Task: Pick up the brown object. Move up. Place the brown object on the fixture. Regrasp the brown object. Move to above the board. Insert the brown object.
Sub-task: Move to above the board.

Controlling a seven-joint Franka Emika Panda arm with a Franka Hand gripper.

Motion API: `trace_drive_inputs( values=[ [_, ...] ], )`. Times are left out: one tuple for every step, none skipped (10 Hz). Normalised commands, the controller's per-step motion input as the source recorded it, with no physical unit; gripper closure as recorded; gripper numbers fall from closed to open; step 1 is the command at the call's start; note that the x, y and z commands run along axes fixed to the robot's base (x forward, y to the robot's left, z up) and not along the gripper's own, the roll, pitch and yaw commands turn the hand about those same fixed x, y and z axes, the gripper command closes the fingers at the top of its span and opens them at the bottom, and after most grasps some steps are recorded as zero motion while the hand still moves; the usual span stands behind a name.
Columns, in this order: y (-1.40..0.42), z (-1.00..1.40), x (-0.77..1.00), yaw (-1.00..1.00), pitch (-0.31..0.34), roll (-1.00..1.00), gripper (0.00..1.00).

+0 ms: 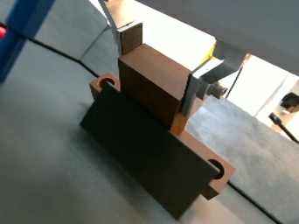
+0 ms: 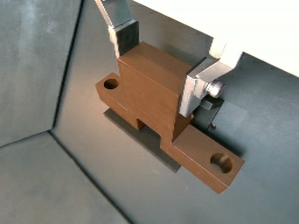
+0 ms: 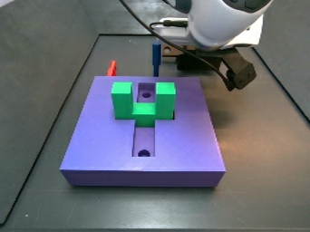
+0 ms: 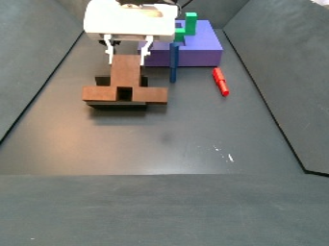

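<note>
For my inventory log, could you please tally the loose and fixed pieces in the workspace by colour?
Brown: 1, the brown object, with the gripper at its raised middle.
Purple: 1, the board.
Green: 1, the U-shaped block.
Red: 1, the thin peg.
Blue: 1, the upright post.
Black: 1, the holder under the brown object.
Total: 6

no readable text, labels or numbers

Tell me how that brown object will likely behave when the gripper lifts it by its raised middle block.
The brown object looks rigid, so it probably won't flex. The gripper straddles its middle, so it should hang roughly level. Its flat faces likely resist rolling or slipping.
</note>
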Motion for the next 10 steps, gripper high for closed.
trace_drive_inputs(
  values=[
    [0.01,1.40,0.02,0.00,-0.029,-0.05,1.00],
    [0.02,1.40,0.01,-0.02,-0.026,-0.11,1.00],
    [0.03,1.40,0.00,-0.02,-0.023,-0.07,1.00],
    [0.02,1.40,0.01,-0.03,0.003,-0.05,1.00],
    [0.02,1.40,0.01,-0.03,0.024,-0.01,1.00],
    [0.02,1.40,0.01,-0.02,0.028,0.00,1.00],
    [0.00,0.83,0.01,-0.02,0.054,-0.02,1.00],
    [0.00,0.46,0.02,-0.01,0.068,0.00,1.00],
    [-0.02,0.22,0.03,0.01,0.085,0.01,1.00],
    [-0.02,0.18,0.03,0.02,0.087,0.00,1.00]
  ],
)
